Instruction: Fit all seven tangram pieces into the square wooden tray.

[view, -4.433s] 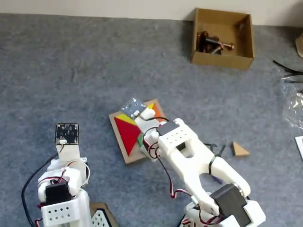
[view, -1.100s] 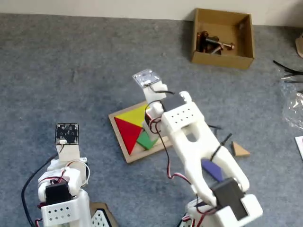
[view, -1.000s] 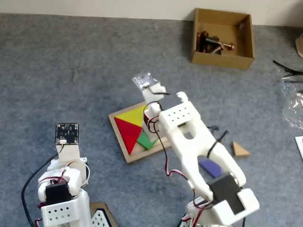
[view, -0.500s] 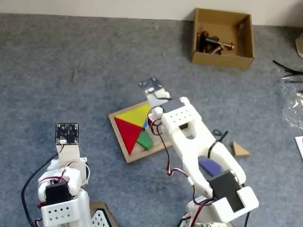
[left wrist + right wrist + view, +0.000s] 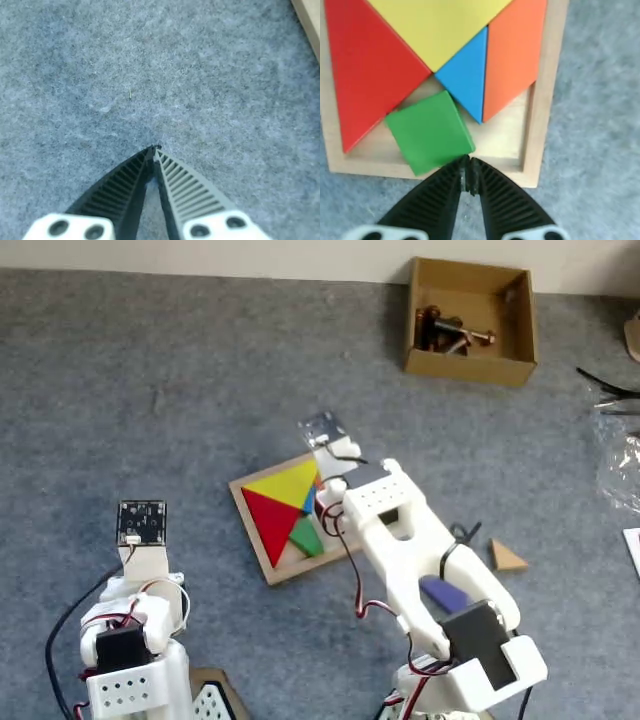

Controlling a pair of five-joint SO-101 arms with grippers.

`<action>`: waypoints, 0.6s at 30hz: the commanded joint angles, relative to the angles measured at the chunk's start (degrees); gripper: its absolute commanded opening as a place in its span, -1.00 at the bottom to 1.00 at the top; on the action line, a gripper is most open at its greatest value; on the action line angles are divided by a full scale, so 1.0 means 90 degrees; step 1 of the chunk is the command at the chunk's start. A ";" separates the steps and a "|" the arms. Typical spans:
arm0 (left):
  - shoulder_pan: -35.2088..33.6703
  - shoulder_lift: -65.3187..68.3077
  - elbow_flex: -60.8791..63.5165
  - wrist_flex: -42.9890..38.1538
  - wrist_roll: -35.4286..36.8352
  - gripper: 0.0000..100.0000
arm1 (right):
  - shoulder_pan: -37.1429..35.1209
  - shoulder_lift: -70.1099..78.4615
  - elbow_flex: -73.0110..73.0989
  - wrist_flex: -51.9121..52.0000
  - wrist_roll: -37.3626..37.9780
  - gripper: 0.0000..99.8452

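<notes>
The square wooden tray [image 5: 262, 567] [image 5: 543, 100] lies mid-table. In it sit a red triangle [image 5: 268, 525] [image 5: 367, 75], a yellow triangle [image 5: 282, 484] [image 5: 435, 25], a blue triangle [image 5: 467, 80] and an orange piece [image 5: 512, 60]. A green square [image 5: 306, 537] [image 5: 427, 132] lies askew, one corner reaching onto the rim. My right gripper [image 5: 469, 177] is shut and empty, its tips at the tray rim beside the green square. A purple triangle [image 5: 443, 592] and a tan triangle [image 5: 507, 557] rest on the carpet to the right. My left gripper [image 5: 152, 150] is shut over bare carpet at the lower left.
A cardboard box [image 5: 470, 358] with metal parts stands at the back right. Black cables [image 5: 605, 390] and clear plastic [image 5: 622, 470] lie along the right edge. Grey carpet [image 5: 150, 370] stretches open to the left and behind the tray.
My right arm left the tray's near side and swung to its far right corner, then drew back slightly over the last second. The left arm stayed still.
</notes>
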 commanded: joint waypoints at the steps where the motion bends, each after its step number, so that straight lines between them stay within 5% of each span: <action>1: -0.0083 -0.0034 0.0122 0.0029 0.0059 -0.99 | 0.0024 -0.0063 -0.0015 -0.0269 -0.0049 -0.99; 18: -0.0083 -0.0034 0.0122 0.0029 0.0059 -0.99 | -0.0259 -0.0063 -0.0063 -0.0630 0.0000 -0.99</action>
